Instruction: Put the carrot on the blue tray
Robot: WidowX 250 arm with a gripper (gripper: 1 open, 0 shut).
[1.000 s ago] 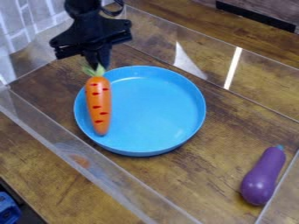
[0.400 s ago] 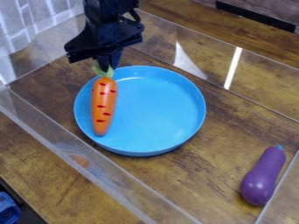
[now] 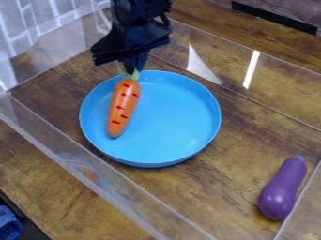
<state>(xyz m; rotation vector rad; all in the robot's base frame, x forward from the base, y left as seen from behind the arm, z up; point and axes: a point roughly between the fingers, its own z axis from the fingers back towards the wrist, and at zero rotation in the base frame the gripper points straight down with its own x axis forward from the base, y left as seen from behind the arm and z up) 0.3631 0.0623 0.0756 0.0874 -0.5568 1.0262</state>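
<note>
The carrot (image 3: 122, 106), orange with dark notches, hangs by its light green top from my gripper (image 3: 130, 68), which is shut on the leaves. The carrot tilts down and to the left over the left part of the blue tray (image 3: 182, 141). Its lower tip is close to or touching the tray's floor near the left rim; I cannot tell which. The black gripper stands at the tray's far left edge, above the rim.
A purple eggplant (image 3: 283, 187) lies on the wooden table at the lower right. Clear plastic walls (image 3: 75, 155) fence in the work area, one running along the front left, another behind the tray.
My gripper has moved to the right with the carrot, carrying it from the tray's left rim further in over the tray.
</note>
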